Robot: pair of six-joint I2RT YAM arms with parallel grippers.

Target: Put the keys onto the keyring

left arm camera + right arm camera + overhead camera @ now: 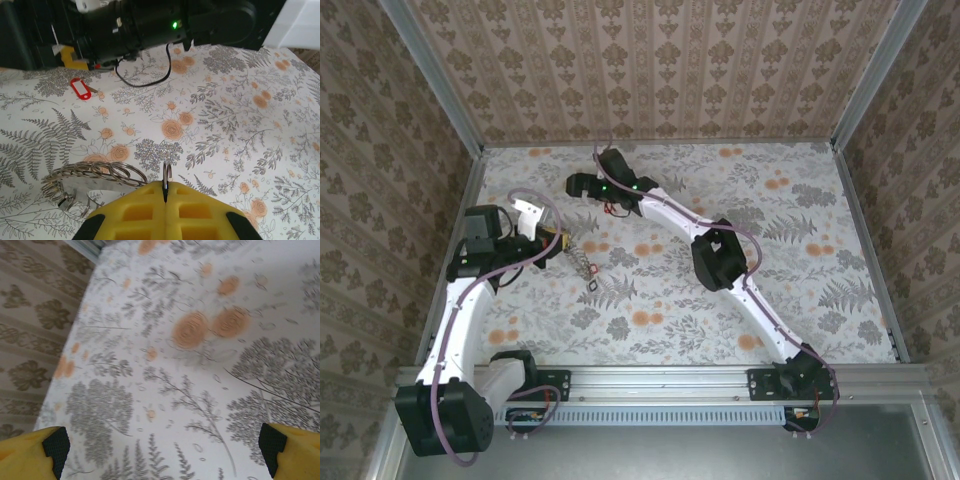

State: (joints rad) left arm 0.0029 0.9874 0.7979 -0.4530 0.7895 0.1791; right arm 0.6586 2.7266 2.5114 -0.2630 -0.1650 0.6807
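Observation:
A small metal keyring (167,174) stands on edge, and my left gripper (165,189) is shut on it with its yellow jaws pressed together. A row of several linked metal rings (95,176) trails off to its left, hanging in the air as a short chain (586,264). One key with a red tag (80,88) lies flat farther off, close under the right arm, and appears from above as a red speck (610,208). My right gripper (160,455) hovers open over bare cloth near the far left of the table (578,186), with nothing between its fingers.
The floral tablecloth (770,260) covers the table, and patterned walls (660,60) close in three sides. The right arm (720,255) stretches diagonally across the middle. A thin black cable (145,80) loops beneath the right wrist.

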